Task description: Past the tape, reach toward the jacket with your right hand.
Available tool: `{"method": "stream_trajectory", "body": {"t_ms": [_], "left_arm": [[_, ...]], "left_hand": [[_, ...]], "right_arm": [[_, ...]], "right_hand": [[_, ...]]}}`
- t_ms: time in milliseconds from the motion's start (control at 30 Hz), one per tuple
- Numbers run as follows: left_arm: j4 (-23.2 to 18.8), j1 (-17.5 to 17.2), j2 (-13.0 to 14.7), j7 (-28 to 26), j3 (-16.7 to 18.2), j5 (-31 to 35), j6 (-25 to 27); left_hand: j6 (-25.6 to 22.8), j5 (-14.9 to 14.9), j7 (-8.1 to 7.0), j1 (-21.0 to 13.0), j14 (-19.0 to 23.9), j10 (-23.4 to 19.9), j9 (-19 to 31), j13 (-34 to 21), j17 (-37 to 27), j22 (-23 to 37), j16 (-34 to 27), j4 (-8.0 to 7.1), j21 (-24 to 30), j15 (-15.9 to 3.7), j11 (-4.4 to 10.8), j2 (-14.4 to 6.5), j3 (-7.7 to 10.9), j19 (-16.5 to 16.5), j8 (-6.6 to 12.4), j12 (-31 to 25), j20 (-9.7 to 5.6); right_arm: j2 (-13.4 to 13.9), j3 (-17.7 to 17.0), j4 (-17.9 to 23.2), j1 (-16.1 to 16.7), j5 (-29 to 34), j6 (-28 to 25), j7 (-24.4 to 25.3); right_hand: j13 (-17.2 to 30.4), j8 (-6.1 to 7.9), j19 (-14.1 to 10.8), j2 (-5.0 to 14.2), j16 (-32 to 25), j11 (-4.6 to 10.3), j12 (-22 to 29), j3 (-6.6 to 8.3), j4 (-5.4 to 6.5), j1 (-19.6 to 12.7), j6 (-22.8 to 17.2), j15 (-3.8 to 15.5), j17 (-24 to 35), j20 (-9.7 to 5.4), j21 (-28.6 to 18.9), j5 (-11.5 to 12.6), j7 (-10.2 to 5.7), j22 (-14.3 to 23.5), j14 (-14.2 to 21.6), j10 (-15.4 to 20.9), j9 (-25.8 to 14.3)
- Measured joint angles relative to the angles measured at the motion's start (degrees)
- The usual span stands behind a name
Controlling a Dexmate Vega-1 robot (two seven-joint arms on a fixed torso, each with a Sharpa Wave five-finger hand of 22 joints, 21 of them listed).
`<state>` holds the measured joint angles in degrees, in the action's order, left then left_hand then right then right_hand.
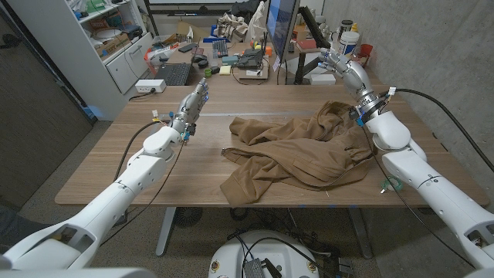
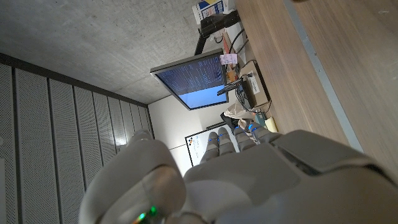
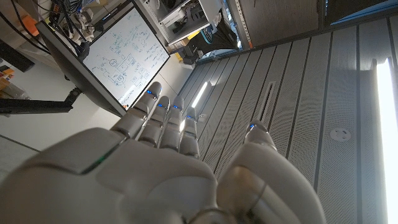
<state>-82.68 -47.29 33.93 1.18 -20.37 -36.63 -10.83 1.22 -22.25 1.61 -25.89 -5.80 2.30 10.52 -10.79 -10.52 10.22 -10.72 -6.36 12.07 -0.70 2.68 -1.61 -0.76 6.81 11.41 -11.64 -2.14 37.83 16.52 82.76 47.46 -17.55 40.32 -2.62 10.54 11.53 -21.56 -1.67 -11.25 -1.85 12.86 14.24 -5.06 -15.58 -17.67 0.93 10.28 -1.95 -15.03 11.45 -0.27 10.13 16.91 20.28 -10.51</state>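
Observation:
A brown jacket (image 1: 297, 150) lies crumpled on the wooden table (image 1: 131, 174), right of the middle. My right hand (image 1: 342, 66) is raised over the table's far right edge, beyond the jacket's far corner, not touching it. In the right wrist view that hand (image 3: 168, 155) has straight fingers and holds nothing. My left hand (image 1: 196, 99) hovers over the table's far left part, fingers stretched away from me, well left of the jacket. Seen from its wrist, the left hand (image 2: 249, 174) is empty too.
Behind the table stands a cluttered desk with a keyboard (image 1: 174, 73) and a monitor (image 1: 282, 27), which is also in the left wrist view (image 2: 193, 78). A white cabinet (image 1: 116, 42) is at the back left. A black cable (image 1: 455, 116) runs beside my right arm.

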Motion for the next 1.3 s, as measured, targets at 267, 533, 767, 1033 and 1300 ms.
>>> {"method": "stream_trajectory", "body": {"t_ms": [267,533,767,1033,1300], "left_arm": [[1.3,1.0,-0.3,0.6,-0.2,0.0,-0.1],[1.5,1.3,-0.3,1.2,-0.2,-0.1,-0.4],[2.2,1.7,-0.6,1.4,-0.3,-0.2,-0.8],[2.2,1.7,-0.6,1.4,-0.3,-0.2,-1.0],[1.9,1.5,-0.6,1.3,-0.2,-0.2,-1.2]], "left_hand": [[0.0,0.0,0.0,0.0,0.0,0.0,0.0,0.0,0.0,0.1,0.0,-0.2,0.0,0.0,0.0,0.0,-0.2,0.2,0.0,0.0,0.21],[0.0,0.0,0.0,0.0,0.0,0.2,0.0,0.0,0.0,0.1,0.0,-0.2,0.0,0.0,-0.22,0.0,-0.2,0.2,0.0,0.0,0.21],[0.0,0.0,0.0,0.0,0.0,0.2,0.0,0.0,0.0,0.1,0.0,-0.02,-0.2,0.0,-0.22,0.0,-0.38,0.2,0.0,0.0,0.21],[0.0,0.0,0.0,0.0,0.0,0.2,0.0,0.0,0.0,0.1,0.0,-0.02,-0.2,0.0,-0.22,-0.5,-0.37,0.2,0.01,0.0,0.21],[0.0,0.0,0.01,0.0,-0.2,0.2,0.0,0.0,0.0,0.1,0.0,-0.02,-0.2,0.23,-0.22,-0.6,-0.37,0.2,0.01,0.0,0.21]], "right_arm": [[0.7,-0.8,1.8,0.9,7.3,0.1,4.5],[1.4,-2.1,4.2,2.2,11.3,0.0,6.9],[2.1,-2.6,5.7,2.9,18.9,-0.4,11.2],[2.8,-2.8,6.9,3.2,22.6,-0.8,12.8],[3.6,-2.8,8.0,3.3,26.3,-1.6,14.2]], "right_hand": [[0.0,0.0,0.0,-0.3,0.0,0.63,0.5,-0.16,-0.16,0.3,-0.9,1.27,0.0,0.01,0.6,0.2,-0.87,0.0,0.8,1.0,0.0],[0.0,0.0,0.0,-0.3,0.0,0.82,0.0,-0.16,-0.16,0.3,-1.4,1.35,0.0,0.02,1.1,0.4,-1.4,0.0,0.9,-0.1,-0.3],[0.0,0.0,0.3,-0.3,0.2,0.82,0.0,-0.32,0.0,0.3,-1.6,1.35,0.0,0.33,1.2,0.7,-2.0,0.0,0.9,-0.1,-0.3],[0.0,0.0,0.3,-0.29,0.2,1.04,0.0,-0.32,0.01,0.3,-1.6,1.34,0.0,0.33,1.5,0.7,-2.0,0.0,0.9,0.2,-0.3],[0.0,0.0,0.3,-0.29,0.2,1.03,0.0,-0.56,-0.24,0.3,-1.7,1.34,0.0,0.32,1.5,0.7,-2.52,0.0,0.9,0.2,-0.3]]}}
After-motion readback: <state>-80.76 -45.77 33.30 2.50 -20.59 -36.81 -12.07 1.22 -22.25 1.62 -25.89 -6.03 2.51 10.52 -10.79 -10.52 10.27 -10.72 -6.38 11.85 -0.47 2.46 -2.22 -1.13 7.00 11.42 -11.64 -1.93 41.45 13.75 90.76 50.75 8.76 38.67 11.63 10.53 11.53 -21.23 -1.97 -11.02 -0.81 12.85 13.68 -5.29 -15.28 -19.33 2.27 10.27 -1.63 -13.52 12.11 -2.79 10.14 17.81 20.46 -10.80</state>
